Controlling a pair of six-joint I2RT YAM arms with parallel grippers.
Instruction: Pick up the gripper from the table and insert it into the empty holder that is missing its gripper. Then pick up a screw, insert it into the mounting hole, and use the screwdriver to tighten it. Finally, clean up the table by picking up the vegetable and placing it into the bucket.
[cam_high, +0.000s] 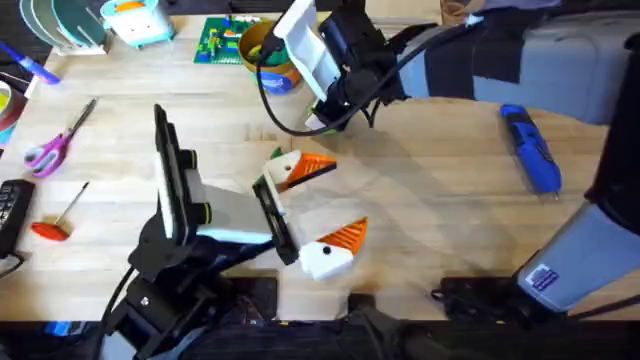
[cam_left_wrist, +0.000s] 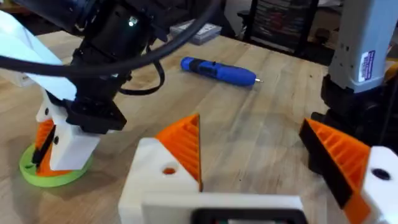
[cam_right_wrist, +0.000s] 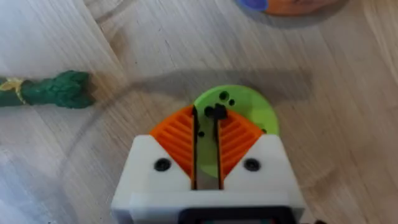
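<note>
1. Over the green ring (cam_right_wrist: 252, 102), the right pincer (cam_right_wrist: 207, 115) has its orange fingers nearly closed on a small dark piece, seemingly a screw (cam_right_wrist: 216, 112) (other dark specks lie on the ring).
2. Nearer the bases, the left pincer (cam_high: 338, 200) hangs wide open and holds nothing.
3. The toy vegetable (cam_right_wrist: 53, 90) lies on the table near the ring; the bucket (cam_high: 272, 55) stands beyond it, and the blue screwdriver (cam_high: 530, 150) lies well apart on the right.
4. Risk: so small a piece is pinched only at the fingertips, so a tilt on lifting could let it slip and roll.
5. Risk: the arms sit close, so a careless swing could make them collide.
</note>
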